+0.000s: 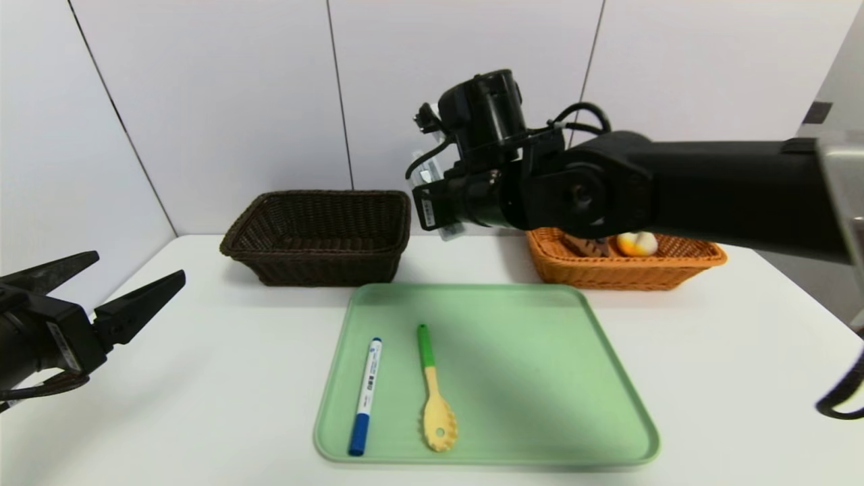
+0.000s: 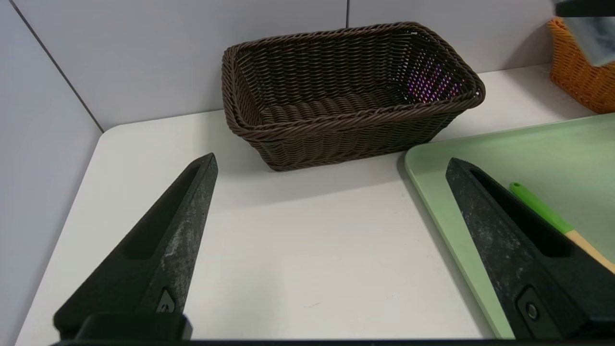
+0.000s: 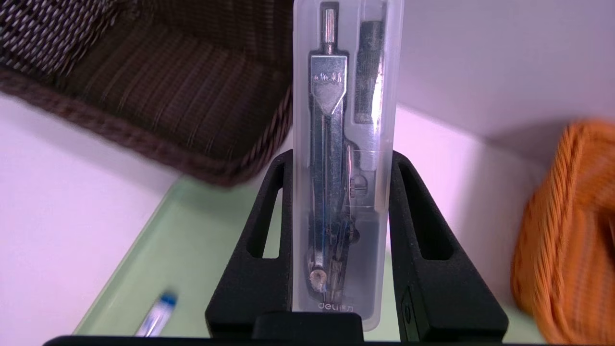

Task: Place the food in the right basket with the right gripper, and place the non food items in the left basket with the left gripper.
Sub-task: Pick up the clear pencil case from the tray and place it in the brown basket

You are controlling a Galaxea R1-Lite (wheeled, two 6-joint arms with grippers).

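"What is held by the right gripper (image 3: 341, 187)?"
"A clear plastic oblong case (image 3: 343, 158) with a metal compass is pinched between its partly spread fingers, near the dark brown wicker basket's (image 1: 317, 253) rim."
"And the left gripper (image 1: 140, 264)?"
"Wide open, nothing held, over bare white table (image 1: 223, 378)."
"The rest?"
"The blue-capped white marker (image 1: 367, 395) and green-handled yellow slotted spoon (image 1: 433, 398) are set inside the green tray's (image 1: 540, 378) edges, with open room toward its right; cake wedge (image 1: 586, 246) and round cream bun (image 1: 637, 244) are held by the orange wicker basket (image 1: 621, 273)."
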